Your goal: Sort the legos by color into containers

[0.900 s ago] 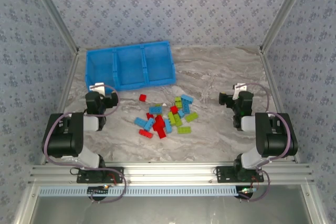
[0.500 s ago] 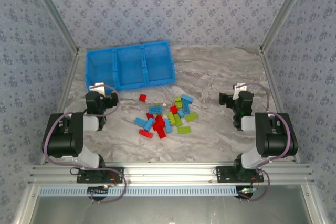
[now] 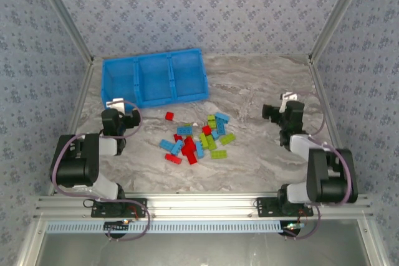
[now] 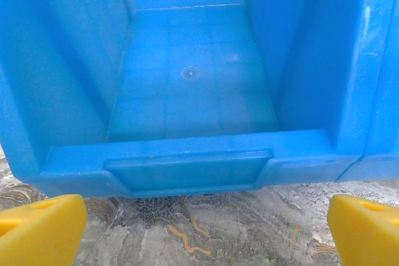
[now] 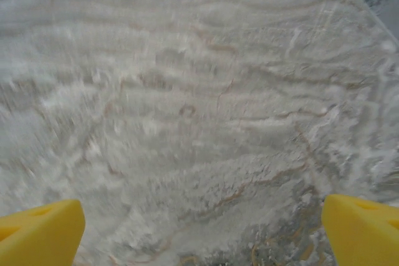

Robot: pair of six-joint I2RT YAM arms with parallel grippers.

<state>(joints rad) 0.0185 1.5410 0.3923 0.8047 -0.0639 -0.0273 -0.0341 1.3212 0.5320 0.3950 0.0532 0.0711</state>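
Note:
Red, light blue and lime legos lie in a loose heap mid-table; one red brick sits apart toward the bin. The bright blue bin with three compartments stands at the back left. My left gripper rests just in front of its left compartment, fingers spread wide, nothing between them. My right gripper is over bare table at the right, well clear of the heap, open and empty. Its yellow fingertips frame blurred marble.
The marble tabletop stretches bare behind and right of the heap. Aluminium frame posts and patterned walls close in the sides. The bin's front lip lies right ahead of the left fingers.
The right arm has lifted and swung its gripper slightly back and right; its wrist view is blurred by motion. The left arm and the legos have stayed put.

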